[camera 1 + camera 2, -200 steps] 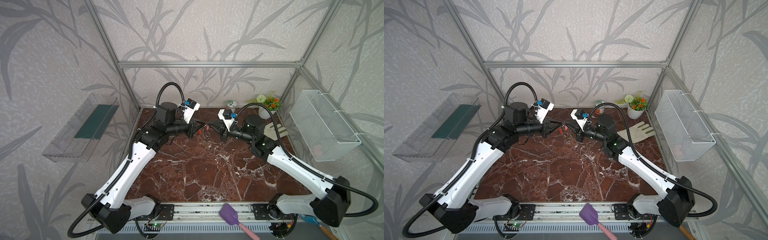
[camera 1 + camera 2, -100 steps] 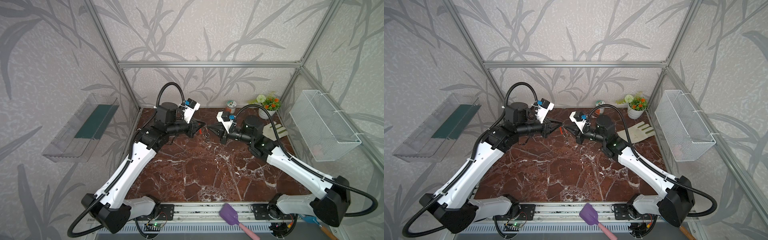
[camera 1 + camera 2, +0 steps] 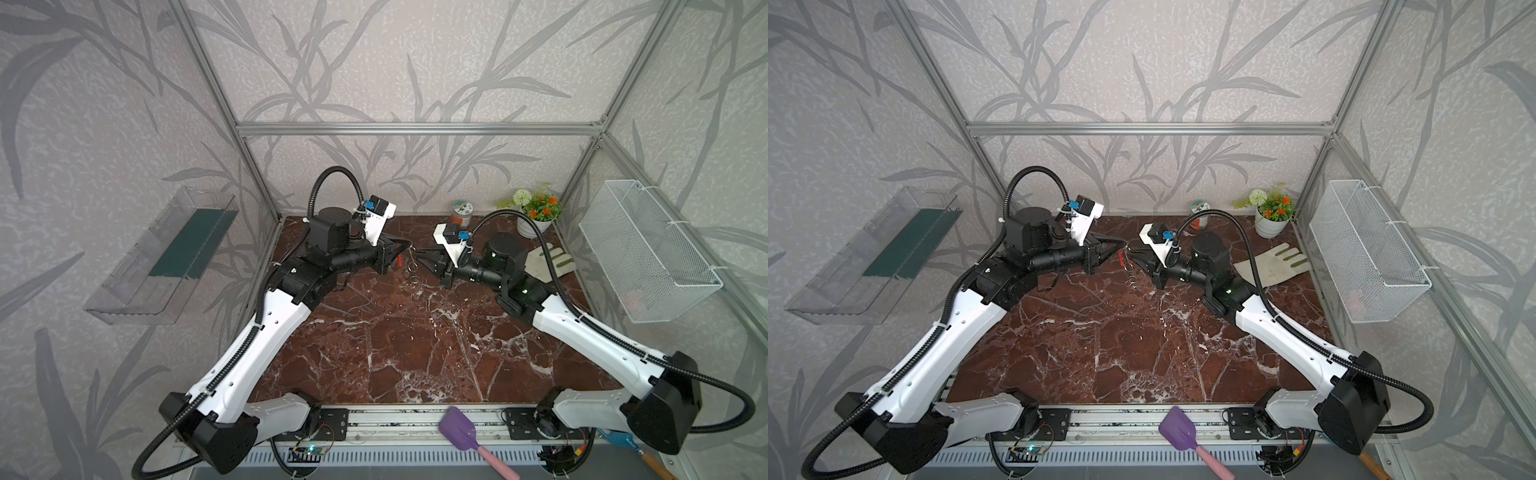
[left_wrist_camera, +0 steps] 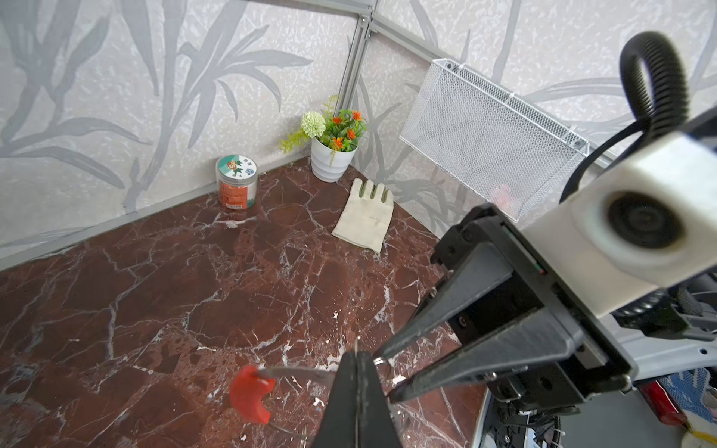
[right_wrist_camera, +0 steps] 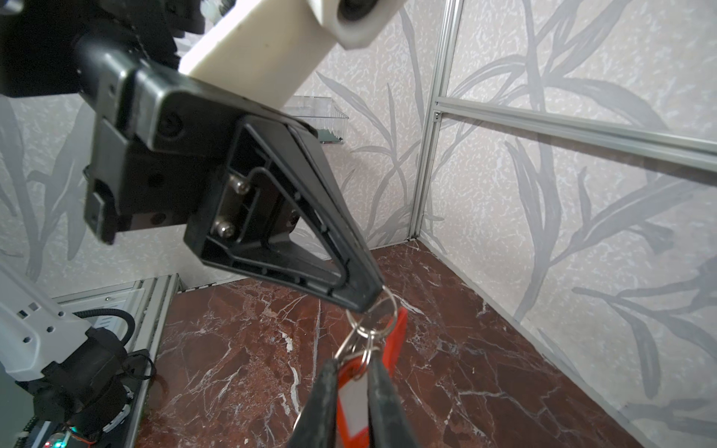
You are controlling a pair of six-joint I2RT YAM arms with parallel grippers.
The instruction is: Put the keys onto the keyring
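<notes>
Basket (image 4: 485, 132) holds a blurred pink thing (image 4: 501, 193); white pot (image 4: 331, 165) holds flowers (image 4: 343, 126).

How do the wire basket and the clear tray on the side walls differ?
The basket is white wire mesh, on the right; the tray is clear plastic, on the left. The tray holds a dark green sheet; the basket shows only a faint pink blur. Both hang clear of the table.

Probably a robotics lab test cell: aluminium frame (image 3: 415, 129), wallpapered panels (image 3: 415, 62), marble-look tabletop (image 3: 415, 340), robot arms (image 3: 266, 332).
</notes>
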